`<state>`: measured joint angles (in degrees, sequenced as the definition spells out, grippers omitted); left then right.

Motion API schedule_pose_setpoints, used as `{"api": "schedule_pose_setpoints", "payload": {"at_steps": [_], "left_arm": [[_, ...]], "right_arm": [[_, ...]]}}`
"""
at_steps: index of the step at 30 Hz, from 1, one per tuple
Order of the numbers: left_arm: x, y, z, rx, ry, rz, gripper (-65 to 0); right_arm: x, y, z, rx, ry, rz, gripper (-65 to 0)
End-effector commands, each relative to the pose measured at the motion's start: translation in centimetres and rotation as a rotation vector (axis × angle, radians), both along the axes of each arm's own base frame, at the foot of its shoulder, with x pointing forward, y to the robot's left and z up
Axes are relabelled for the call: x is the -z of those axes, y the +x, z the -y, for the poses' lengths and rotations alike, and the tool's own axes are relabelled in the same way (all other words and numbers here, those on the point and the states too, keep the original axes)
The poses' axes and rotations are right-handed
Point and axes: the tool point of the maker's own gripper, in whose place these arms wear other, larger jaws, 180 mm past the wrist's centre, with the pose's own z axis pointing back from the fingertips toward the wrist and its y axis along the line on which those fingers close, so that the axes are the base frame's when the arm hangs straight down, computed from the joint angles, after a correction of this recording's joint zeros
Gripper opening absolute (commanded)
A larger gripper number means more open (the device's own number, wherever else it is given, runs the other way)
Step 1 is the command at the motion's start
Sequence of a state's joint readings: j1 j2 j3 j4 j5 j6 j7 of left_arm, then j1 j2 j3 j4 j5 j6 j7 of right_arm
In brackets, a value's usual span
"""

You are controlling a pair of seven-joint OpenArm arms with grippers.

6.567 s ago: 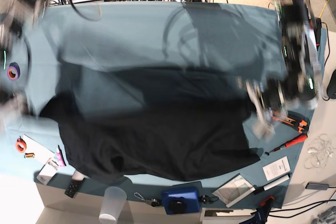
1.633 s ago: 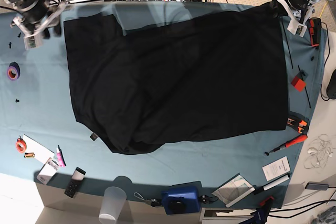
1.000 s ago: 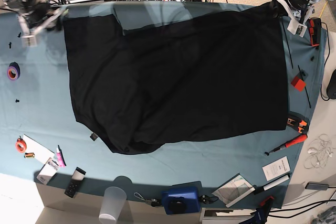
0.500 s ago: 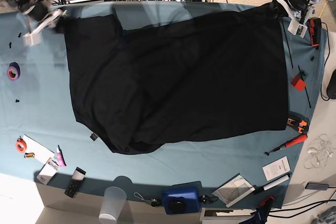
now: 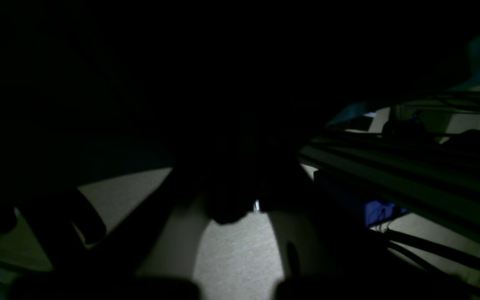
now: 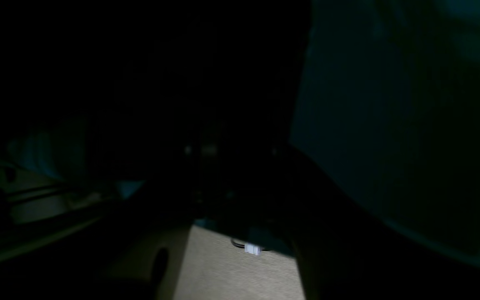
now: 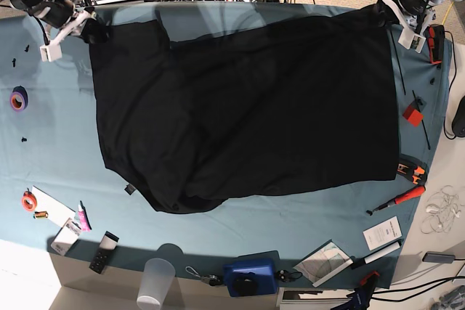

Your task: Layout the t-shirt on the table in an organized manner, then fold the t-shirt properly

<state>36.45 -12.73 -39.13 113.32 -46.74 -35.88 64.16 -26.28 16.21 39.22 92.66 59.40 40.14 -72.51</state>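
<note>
Clearly the t-shirt (image 7: 247,107) is limp, best taken by its corners: left end effector (image 7: 385,6) clamped there, right end effector (image 7: 81,30) (opening unclear) alongside, above the bench (image 7: 51,150).

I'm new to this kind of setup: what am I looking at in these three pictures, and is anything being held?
The bright picture looks down from above on a table under teal cloth, with a black t-shirt spread across it. Two robot arms reach in at the far corners. The left gripper, at that picture's top right, is shut on the shirt's corner. The right gripper, top left, sits at the other far corner; whether it grips is unclear. The two dark pictures come from cameras on the arms' wrists, too dim to read. Tape rolls, a plastic cup and hand tools line the edges.
</note>
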Motion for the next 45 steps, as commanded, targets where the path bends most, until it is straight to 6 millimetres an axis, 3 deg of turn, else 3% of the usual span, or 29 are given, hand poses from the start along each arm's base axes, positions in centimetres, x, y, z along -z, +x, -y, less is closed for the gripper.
{"api": "schedule_pose_setpoints", "payload": {"at_steps": [1, 5, 8, 12, 16, 22, 28, 30, 34, 42, 45], "left_arm": [[-0.8, 0.5, -0.1, 0.004, 0.002, 0.035, -65.0], [-0.8, 0.6, -0.1, 0.004, 0.001, 0.038, -65.0], [-0.8, 0.6, -0.2, 0.004, 0.002, 0.038, -65.0], [-0.8, 0.6, -0.2, 0.004, 0.002, 0.037, -65.0], [-0.8, 0.6, -0.1, 0.004, 0.001, 0.038, -65.0], [-0.5, -0.1, 0.0, 0.014, -0.006, -0.003, -65.0], [-0.3, -2.1, 0.9, 0.020, -0.061, -0.057, -65.0], [-0.3, -2.4, 0.9, 0.020, -0.061, -0.063, -65.0], [-0.7, -1.2, 1.0, 0.010, -0.070, -0.012, -65.0], [-2.7, 4.2, 0.8, 0.004, -0.061, 0.144, -65.0], [-3.0, 5.7, 0.2, 0.006, -0.016, 0.172, -65.0]], "right_arm": [[0.2, 0.1, 0.1, -0.025, -0.034, -0.019, -51.1], [0.8, 1.0, -1.1, -0.078, -0.045, -0.028, -52.0], [0.8, 1.0, -1.2, -0.087, -0.047, -0.034, -65.0], [-0.4, 0.9, 0.5, -0.045, -0.084, -0.014, -65.0], [-3.7, 1.3, 3.4, 0.039, -0.126, 0.071, -65.0], [-8.1, 0.4, 6.1, 0.149, -0.097, 0.199, -65.0], [-8.0, -2.3, 6.1, 0.162, -0.068, 0.164, -65.0], [-8.2, -2.3, 5.9, 0.160, -0.053, 0.172, -65.0], [-8.8, -1.4, 5.6, 0.158, -0.033, 0.215, -65.0], [-9.5, 1.8, 6.6, 0.162, -0.097, 0.268, -65.0], [-8.6, 2.7, 6.7, 0.116, -0.159, 0.211, -65.0]]}}
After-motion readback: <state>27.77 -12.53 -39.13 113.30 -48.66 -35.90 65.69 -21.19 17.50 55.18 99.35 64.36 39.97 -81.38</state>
